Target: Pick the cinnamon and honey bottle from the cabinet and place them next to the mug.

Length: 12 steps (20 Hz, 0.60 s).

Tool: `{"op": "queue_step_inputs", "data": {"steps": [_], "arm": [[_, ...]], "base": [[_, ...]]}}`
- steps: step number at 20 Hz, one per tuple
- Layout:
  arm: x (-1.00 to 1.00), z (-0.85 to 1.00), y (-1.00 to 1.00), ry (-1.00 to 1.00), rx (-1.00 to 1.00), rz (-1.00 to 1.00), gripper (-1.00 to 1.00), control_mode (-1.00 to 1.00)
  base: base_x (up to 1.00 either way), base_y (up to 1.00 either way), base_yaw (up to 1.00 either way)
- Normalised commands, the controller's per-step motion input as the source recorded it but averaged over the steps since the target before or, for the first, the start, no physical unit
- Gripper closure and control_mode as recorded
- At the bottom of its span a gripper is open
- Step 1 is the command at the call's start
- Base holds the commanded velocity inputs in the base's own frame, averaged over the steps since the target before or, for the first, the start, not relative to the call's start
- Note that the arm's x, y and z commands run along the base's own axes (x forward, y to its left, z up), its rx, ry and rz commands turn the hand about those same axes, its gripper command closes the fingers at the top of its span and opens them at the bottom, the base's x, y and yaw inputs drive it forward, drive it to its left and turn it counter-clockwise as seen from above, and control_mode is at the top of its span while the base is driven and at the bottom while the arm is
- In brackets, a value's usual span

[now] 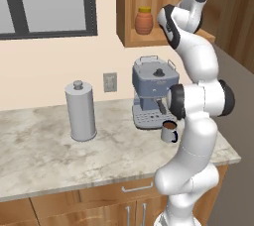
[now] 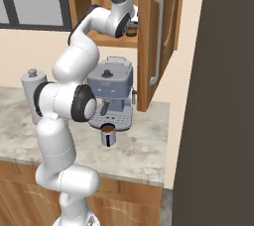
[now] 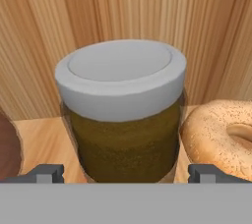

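Brown cinnamon (image 3: 123, 134) jar sits on the cabinet (image 1: 130, 17) shelf between the spread-apart fingertips (image 3: 47, 173) of the gripper (image 3: 125, 174) — unclasped — bagel (image 3: 221, 137) beside it, honey bottle (image 1: 144, 21) nearby.

Cream wall (image 1: 49, 66) below-left of the tool, dark-framed window (image 1: 49, 2) further left. Marble table (image 1: 39, 155) beneath, wood drawers (image 1: 134, 188) with metal handles under it. Wall outlet (image 1: 110, 82), dark wood panel (image 2: 223, 121) to the right.
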Motion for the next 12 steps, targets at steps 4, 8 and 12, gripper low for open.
{"op": "queue_step_inputs", "data": {"steps": [4, 8, 12], "arm": [[0.15, 0.0, 0.0, 0.0, 0.0, 0.0, -1.0, -1.0], [0.0, 0.0, 0.0, 0.0, 0.0, 0.0, -1.0, -1.0], [0.0, 0.0, 0.0, 0.0, 0.0, 0.0, 1.0, -1.0]], "base": [[0.0, 0.0, 0.0], [0.0, 0.0, 0.0], [0.0, 0.0, 0.0]]}}
